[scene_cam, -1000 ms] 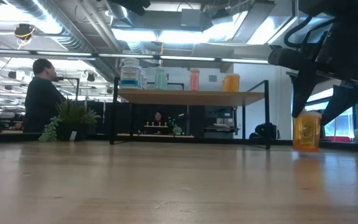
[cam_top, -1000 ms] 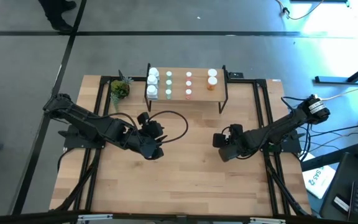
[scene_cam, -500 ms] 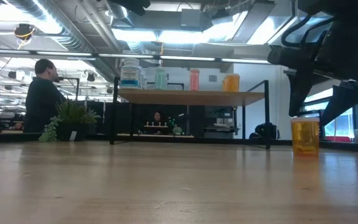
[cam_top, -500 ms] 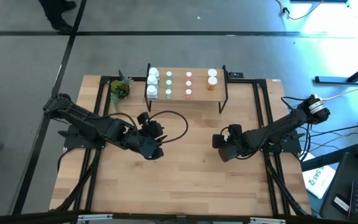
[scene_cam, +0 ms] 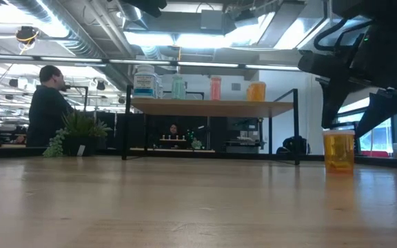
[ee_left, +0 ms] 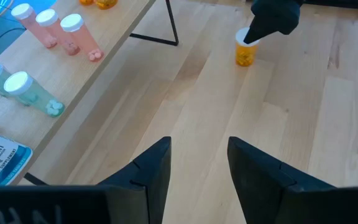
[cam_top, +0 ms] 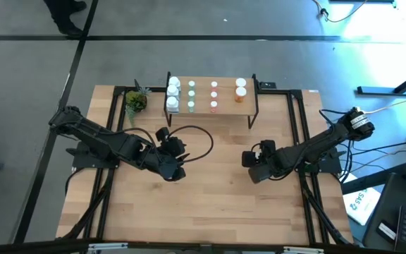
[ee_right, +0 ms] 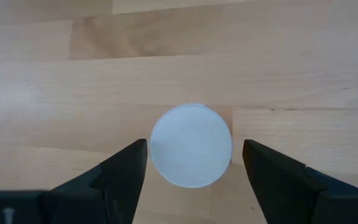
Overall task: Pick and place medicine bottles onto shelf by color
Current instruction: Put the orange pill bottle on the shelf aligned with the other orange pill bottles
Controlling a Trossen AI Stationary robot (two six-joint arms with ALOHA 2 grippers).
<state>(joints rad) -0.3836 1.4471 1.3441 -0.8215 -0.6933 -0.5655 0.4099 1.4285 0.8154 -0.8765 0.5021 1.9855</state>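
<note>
The right gripper (ee_right: 191,165) hangs directly over an orange bottle (scene_cam: 338,151) that stands upright on the surface (cam_top: 210,197). Its fingers (ee_right: 120,171) are spread, one on each side of the white cap (ee_right: 191,145), with a gap on both sides, so nothing is held. Since the gripper is so close, the likely risk is a finger clipping the cap on a sideways move, which would tip the light bottle and let it roll.

Away to the side, the left gripper (ee_left: 197,165) waits high over the surface, its fingers parted and empty.

Beyond both grippers, the shelf (cam_top: 225,104) carries the sorted bottles in rows: white (cam_top: 173,89), pale green (cam_top: 191,94), pink-red (cam_top: 213,95) and orange (cam_top: 240,87). The orange row has space left. A small potted plant (cam_top: 136,101) sits beside the shelf.
</note>
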